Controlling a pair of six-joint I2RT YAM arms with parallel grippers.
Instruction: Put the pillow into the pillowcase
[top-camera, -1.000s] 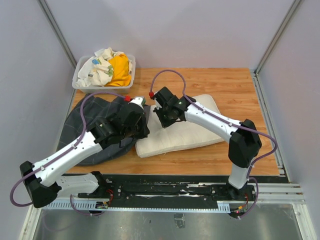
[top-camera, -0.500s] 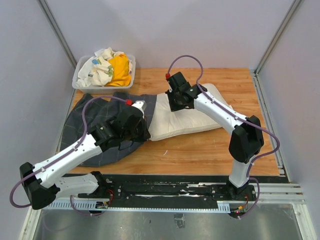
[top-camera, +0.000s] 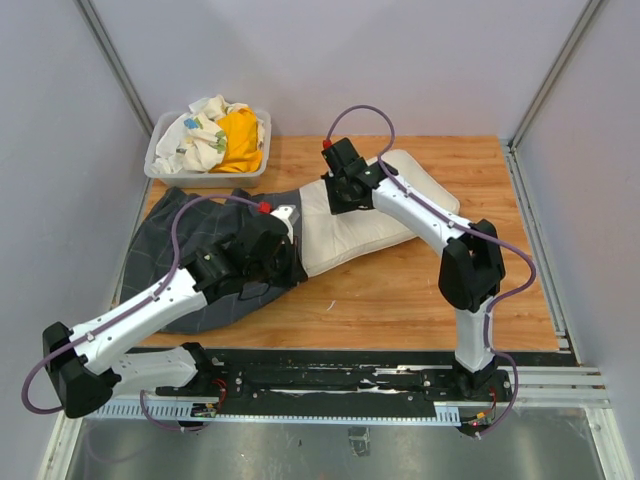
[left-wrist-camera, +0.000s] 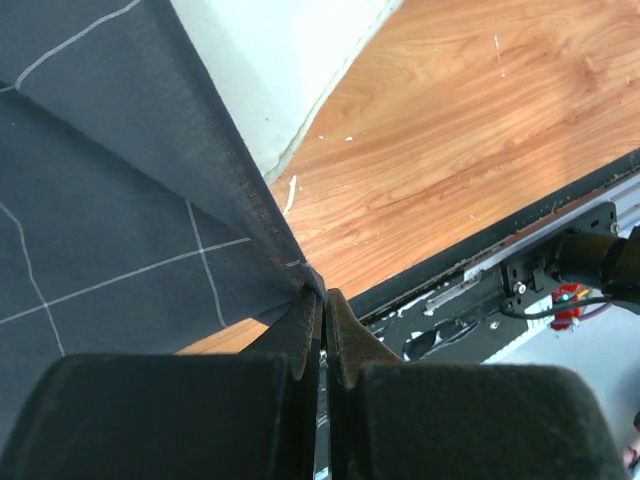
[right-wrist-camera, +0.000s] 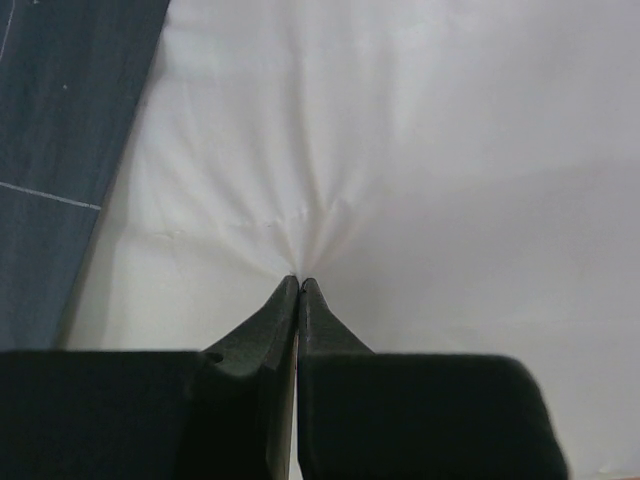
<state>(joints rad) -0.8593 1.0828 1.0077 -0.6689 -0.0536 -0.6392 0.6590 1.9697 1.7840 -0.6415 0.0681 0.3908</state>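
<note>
The cream-white pillow (top-camera: 375, 215) lies tilted on the wooden table, its left end tucked into the mouth of the dark grid-lined pillowcase (top-camera: 185, 250). My right gripper (top-camera: 342, 195) is shut, pinching the pillow's top cloth near its left end; creases fan out from the closed tips (right-wrist-camera: 299, 282) over the pillow (right-wrist-camera: 430, 150). My left gripper (top-camera: 285, 262) is shut on the pillowcase's hem at the near side of the opening. In the left wrist view the hem (left-wrist-camera: 235, 180) runs taut up from the tips (left-wrist-camera: 322, 298), with the pillow (left-wrist-camera: 280, 60) behind it.
A clear plastic bin (top-camera: 160, 165) at the back left holds a white patterned cloth (top-camera: 198, 135) and a yellow cloth (top-camera: 240, 138). Grey walls enclose the table. The black rail (top-camera: 330, 380) with the arm bases runs along the near edge.
The right gripper has carried the pillow back, keeping its left end at the pillowcase mouth. The left gripper kept its hold on the hem and shifted slightly.
</note>
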